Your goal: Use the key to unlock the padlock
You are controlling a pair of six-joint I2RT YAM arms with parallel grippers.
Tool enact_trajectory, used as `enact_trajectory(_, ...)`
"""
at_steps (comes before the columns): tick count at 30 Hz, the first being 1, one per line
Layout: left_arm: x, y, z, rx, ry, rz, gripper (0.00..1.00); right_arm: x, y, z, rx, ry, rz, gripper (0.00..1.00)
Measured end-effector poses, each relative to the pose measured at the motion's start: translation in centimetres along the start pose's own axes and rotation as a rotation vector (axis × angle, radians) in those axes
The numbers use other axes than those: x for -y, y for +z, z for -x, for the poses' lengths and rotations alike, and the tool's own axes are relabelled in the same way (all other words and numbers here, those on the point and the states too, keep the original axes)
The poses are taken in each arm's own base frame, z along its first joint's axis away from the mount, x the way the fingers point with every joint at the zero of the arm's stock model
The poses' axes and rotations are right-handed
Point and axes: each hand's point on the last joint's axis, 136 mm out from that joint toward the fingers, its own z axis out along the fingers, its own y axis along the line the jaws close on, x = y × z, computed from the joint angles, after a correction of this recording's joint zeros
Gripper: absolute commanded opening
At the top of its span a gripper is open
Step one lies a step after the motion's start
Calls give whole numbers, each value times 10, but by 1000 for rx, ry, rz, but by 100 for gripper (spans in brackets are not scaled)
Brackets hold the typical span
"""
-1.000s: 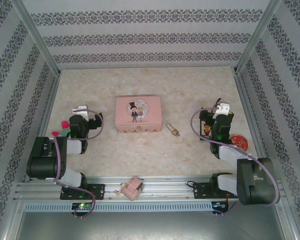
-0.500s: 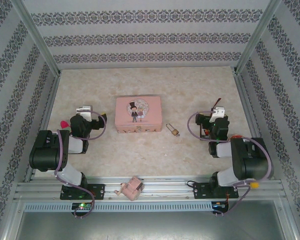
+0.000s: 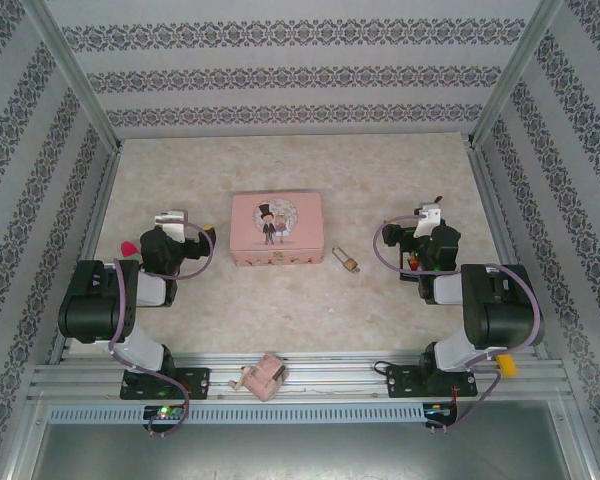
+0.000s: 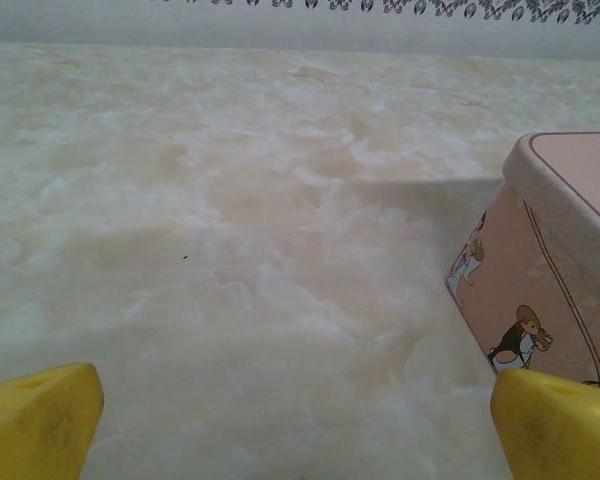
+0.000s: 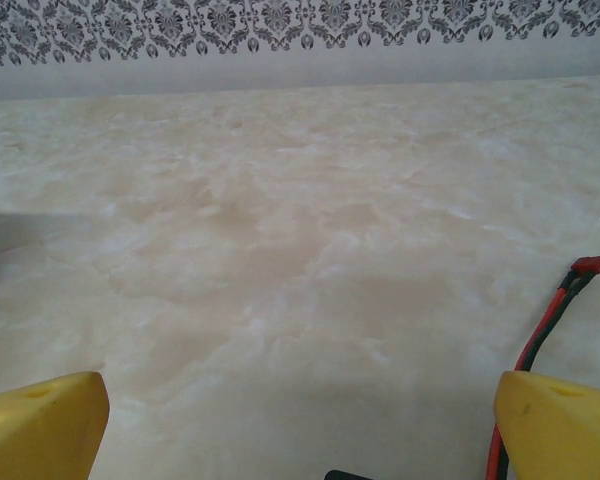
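— As the top camera looks down on the scene, where does the padlock (image 3: 347, 262) lie?

— Flat on the marbled table (image 3: 380, 180), just beside the near right corner of the pink tin (image 3: 276, 228), with its silvery shackle turned toward the tin. It sits between the two arms, nearer the right arm (image 3: 495, 310) than the left arm (image 3: 95, 310), and neither arm touches it.

— And the key?

— From up there it is too small to tell apart from the padlock.

— What does the left wrist camera give?

— The left gripper (image 4: 298, 425) has its yellow fingertips (image 4: 40, 420) at the two lower corners, spread wide, with bare table between them. A corner of the tin stands at the right edge, just beside the right-hand tip. They do not touch.

— And the right wrist camera?

— The right gripper (image 5: 300, 420) gapes just as wide and holds nothing. Ahead of it, marbled table runs up to the patterned wall (image 5: 280, 20). A red-and-black wire (image 5: 550, 320) lies along the right side, close by the right-hand tip.
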Motion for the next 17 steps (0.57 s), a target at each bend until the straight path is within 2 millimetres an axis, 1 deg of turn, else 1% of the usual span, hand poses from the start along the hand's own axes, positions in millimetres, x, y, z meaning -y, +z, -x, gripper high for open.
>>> enact_trajectory(17,1,0,0,-1,3,-5,99,-2,0,-1,-6,0,9,98)
